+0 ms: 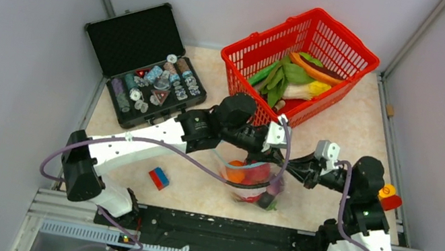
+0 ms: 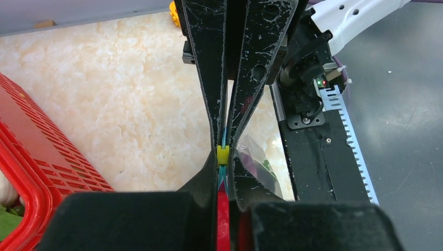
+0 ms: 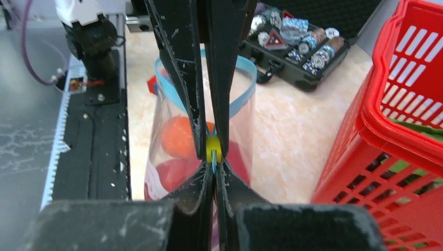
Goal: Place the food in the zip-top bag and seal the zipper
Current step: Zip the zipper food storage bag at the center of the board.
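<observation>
Near the red lattice plastic basket (image 1: 350,34), on the side facing the arms, the clear soft plastic zip-top bag (image 1: 256,179) holds round orange and red toy food (image 3: 177,137). It looks light, floppy and slippery, so the thin light-blue zipper strip (image 3: 245,91) at its mouth is the best place to hold. Both the left gripper (image 2: 222,163) and the right gripper (image 3: 211,163) have their fingers squeezed tight on that strip, tip to tip, with a small yellow slider (image 3: 211,146) between them.

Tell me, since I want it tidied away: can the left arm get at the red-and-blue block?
Probably not yet: the left gripper is shut on the zipper. The block lies uncovered near that arm, likely reachable once freed.
</observation>
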Controlling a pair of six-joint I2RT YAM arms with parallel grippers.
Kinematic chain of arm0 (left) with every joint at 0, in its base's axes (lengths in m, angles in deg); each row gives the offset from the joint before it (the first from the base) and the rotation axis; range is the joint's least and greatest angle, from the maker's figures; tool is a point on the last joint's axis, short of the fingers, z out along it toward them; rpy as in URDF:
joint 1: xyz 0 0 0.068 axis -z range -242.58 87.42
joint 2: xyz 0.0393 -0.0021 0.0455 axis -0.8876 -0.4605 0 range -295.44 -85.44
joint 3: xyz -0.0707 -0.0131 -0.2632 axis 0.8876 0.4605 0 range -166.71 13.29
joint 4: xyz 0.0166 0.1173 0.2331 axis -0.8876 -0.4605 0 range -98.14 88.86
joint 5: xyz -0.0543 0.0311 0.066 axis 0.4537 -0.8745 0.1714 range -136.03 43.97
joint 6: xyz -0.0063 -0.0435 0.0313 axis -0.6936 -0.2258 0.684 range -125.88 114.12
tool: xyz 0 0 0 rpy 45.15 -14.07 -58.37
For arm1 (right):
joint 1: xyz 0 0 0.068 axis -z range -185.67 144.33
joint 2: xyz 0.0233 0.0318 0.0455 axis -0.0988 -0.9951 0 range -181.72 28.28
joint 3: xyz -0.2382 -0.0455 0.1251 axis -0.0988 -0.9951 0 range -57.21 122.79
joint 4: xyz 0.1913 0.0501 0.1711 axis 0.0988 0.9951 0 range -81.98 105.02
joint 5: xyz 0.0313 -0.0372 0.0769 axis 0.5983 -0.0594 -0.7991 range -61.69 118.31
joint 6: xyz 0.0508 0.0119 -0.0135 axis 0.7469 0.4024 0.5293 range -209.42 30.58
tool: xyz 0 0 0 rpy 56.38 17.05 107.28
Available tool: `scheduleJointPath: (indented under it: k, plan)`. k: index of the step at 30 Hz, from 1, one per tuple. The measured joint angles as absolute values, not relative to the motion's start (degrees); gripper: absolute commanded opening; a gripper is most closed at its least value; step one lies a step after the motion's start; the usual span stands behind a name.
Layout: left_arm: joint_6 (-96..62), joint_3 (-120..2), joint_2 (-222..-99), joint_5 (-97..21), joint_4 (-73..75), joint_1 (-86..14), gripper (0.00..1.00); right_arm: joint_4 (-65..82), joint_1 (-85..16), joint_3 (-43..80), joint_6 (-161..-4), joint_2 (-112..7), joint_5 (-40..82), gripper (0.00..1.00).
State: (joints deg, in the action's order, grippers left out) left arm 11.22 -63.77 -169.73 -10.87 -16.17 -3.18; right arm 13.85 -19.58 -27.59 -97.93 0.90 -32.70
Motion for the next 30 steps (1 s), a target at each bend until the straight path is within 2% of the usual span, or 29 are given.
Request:
scheduleJointPath:
  k: [27,30]
  plan:
    - [15.1,-63.2,-166.5,-17.3,-23.2,-2.8,0.0,14.9,-21.4,-27.7,-98.9,0.9,-31.1,0.0]
    - [15.0,-63.2,-166.5,-17.1,-23.4,-2.9,0.0,15.0,-21.6,-27.6,-98.9,0.9,-30.2,0.25]
